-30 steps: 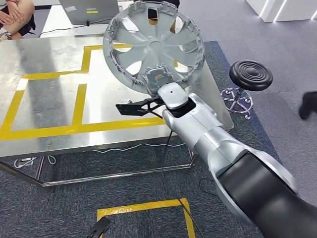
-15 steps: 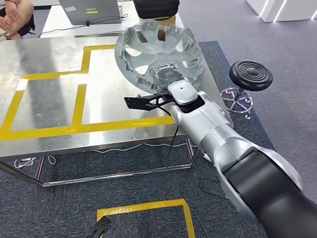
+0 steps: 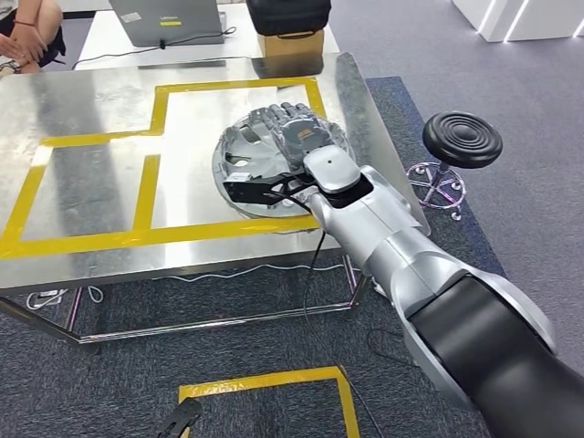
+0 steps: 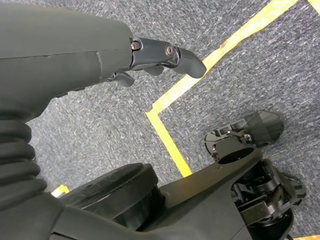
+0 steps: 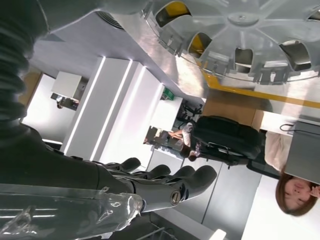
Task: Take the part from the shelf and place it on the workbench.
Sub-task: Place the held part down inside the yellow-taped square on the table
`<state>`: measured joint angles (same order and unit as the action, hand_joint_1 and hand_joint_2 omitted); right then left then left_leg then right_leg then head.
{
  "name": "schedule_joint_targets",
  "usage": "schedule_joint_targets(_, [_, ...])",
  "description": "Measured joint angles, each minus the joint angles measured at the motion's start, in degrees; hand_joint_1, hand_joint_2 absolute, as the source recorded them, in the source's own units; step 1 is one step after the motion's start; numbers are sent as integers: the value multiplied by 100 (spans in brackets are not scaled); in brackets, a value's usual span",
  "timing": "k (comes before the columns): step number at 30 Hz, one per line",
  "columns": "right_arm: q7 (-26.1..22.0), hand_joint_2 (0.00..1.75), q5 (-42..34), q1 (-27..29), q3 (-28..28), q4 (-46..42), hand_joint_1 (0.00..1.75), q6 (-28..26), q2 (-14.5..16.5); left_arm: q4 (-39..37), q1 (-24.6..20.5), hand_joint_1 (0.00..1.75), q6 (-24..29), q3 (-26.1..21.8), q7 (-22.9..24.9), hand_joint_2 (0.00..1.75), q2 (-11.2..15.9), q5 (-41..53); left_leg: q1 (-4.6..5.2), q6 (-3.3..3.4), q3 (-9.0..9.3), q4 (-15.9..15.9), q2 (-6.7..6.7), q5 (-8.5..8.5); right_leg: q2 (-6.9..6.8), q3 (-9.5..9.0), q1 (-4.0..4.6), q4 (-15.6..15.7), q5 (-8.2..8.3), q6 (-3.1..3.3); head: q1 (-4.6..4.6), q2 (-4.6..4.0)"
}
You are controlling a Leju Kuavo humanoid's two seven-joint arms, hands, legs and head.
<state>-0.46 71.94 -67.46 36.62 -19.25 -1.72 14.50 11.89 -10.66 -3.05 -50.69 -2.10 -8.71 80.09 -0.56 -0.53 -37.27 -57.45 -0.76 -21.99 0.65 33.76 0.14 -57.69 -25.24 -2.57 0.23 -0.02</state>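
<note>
From the head camera, the silver wheel cover [image 3: 258, 173] lies flat on the steel workbench [image 3: 89, 109], near its right edge and just beyond the near yellow tape line [image 3: 138, 237]. The right hand [image 3: 293, 128] stretches over it, fingers straight and apart. The left wrist camera shows the left hand [image 4: 166, 55] hanging above carpet, fingers loose, holding nothing.

We count one silver wheel cover [image 3: 248, 169] lying on one steel workbench [image 3: 89, 109]. Beyond it we see one laptop [image 3: 165, 20], one cardboard box [image 3: 289, 43] and one black bag [image 3: 287, 15]. One black stool [image 3: 462, 137] stands beside the bench.
</note>
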Motion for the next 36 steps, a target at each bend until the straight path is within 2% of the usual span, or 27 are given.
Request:
schedule_joint_targets(3, [-25,175,5,0,19,-6,0,-56,17,0,1,0,1,-5,0,0,5,-1,0,0,1,0,0,0,0,0,0,0,0,0,0,0])
schedule_joint_targets(7, [-54,0,-45,0,29,-49,0,-186,31,0,1,0,7,-10,-1,0,5,-1,0,0,1,0,0,0,0,0,0,0,-1,1,0,-1])
schedule_joint_targets(27, [-264,0,-189,39,-61,-444,0,-884,29,0,16,0,121,-118,4,0,5,-73,-1,-1,4,0,0,0,1,0,0,0,-1,1,-1,-1])
schedule_joint_targets(33, [-511,0,-390,463,-67,-865,0,-1197,-39,0,51,0,180,-308,-49,0,7,-260,23,18,7,-7,0,-21,1,-10,-24,11,-5,-14,-1,-1])
schedule_joint_targets(36, [-554,0,-451,726,-65,-1034,0,-1288,-125,0,77,0,202,-371,-57,0,13,-273,53,51,6,-13,-1,-37,1,-14,-54,18,-7,-46,-1,-1])
